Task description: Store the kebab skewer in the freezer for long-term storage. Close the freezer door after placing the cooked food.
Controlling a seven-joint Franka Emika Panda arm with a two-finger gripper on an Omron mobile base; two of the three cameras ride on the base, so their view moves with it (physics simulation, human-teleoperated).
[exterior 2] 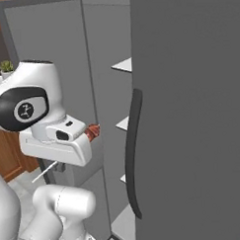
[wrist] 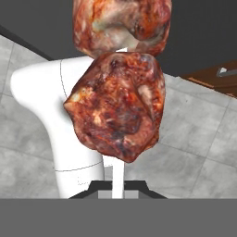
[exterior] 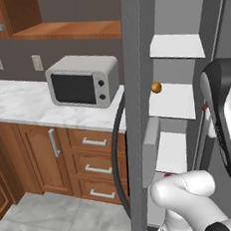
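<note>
The kebab skewer (wrist: 115, 106) fills the hand view: two reddish-brown meat chunks on a pale stick that runs down between my fingertips. My gripper (wrist: 118, 187) is shut on that stick. From the right base view, the gripper (exterior 2: 87, 136) points right at mid-height toward the freezer (exterior 2: 108, 93), with a meat chunk (exterior 2: 94, 131) at its tip and the stick's free end poking out down-left. The freezer door (exterior: 137, 110) stands wide open, edge-on, with its dark curved handle (exterior: 117, 152) facing left. White inner shelves (exterior: 176, 46) are exposed.
A small orange-brown ball (exterior: 156, 87) sits at the edge of a middle shelf. The plain grey door (exterior 2: 191, 114) on the right is closed. A grey microwave (exterior: 83, 81) rests on the marble counter (exterior: 21, 104) left of the freezer. My own arm crowds the space before the opening.
</note>
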